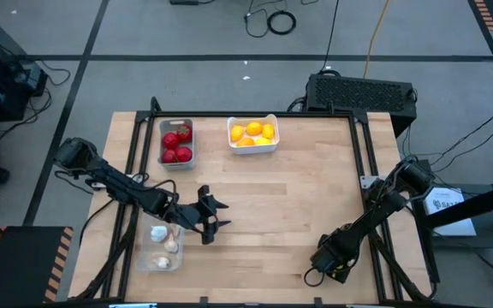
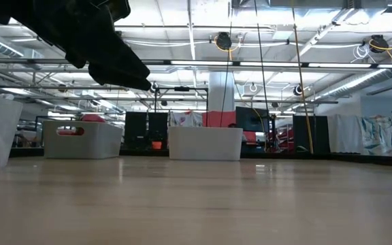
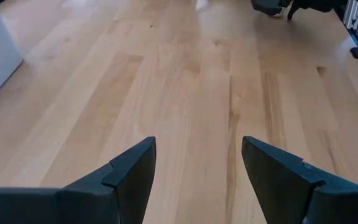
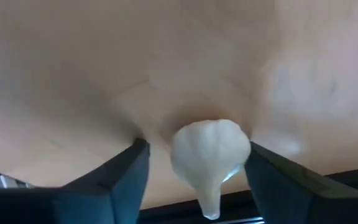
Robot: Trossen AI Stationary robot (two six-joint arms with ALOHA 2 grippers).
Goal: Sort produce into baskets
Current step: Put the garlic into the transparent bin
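Wooden desk (image 1: 298, 205) carries three baskets. Grey basket (image 1: 176, 143) at the far left holds red tomatoes (image 1: 177, 147). White basket (image 1: 252, 134) just right of it holds yellow-orange fruits (image 1: 254, 133). Clear basket (image 1: 162, 242) at the near left edge holds three white garlic bulbs (image 1: 166, 241).

Left gripper (image 1: 207, 216) sits just right of the clear basket, above bare wood. Left wrist view: its fingers (image 3: 132, 171) stand well apart, nothing between them, only desk planks ahead.

Right gripper (image 1: 328, 257) is low at the near right part of the desk, well apart from all baskets. Right wrist view: a single garlic bulb (image 4: 211, 155) lies between its fingers (image 4: 129, 168), stem end pointing toward the camera. One finger looks to touch the bulb's side; a gap shows on the other side. Cannot tell whether the bulb is gripped or only framed.

Low view: the left arm (image 2: 87, 37) hangs dark at upper left; grey and white baskets stand at the far edge.
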